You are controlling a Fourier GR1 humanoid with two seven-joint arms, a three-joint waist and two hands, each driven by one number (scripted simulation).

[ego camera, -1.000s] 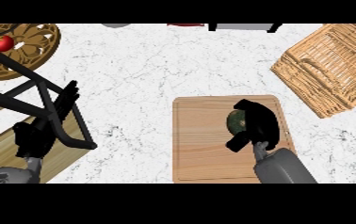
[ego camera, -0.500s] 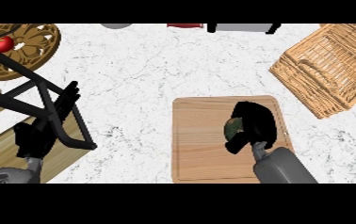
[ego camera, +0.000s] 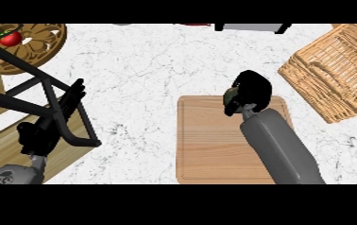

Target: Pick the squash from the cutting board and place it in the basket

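1. Fingers first: at lower left the left hand (ego camera: 43,133) rests by a black frame (ego camera: 49,101), fingers straight and close together, holding nothing.
2. Upper left, a round wooden bowl (ego camera: 38,49) holds something red, perhaps a tomato (ego camera: 10,38).
3. Centre right, the right hand (ego camera: 250,92) curls round the squash (ego camera: 231,96), which shows as a green sliver at the board's (ego camera: 209,143) top edge; whether it is lifted I cannot tell.
4. To do this well, I'd carry it level and high enough to clear the wicker rim, then let go only over the middle.
5. Far right, the basket (ego camera: 327,73) appears to hold nothing yet.
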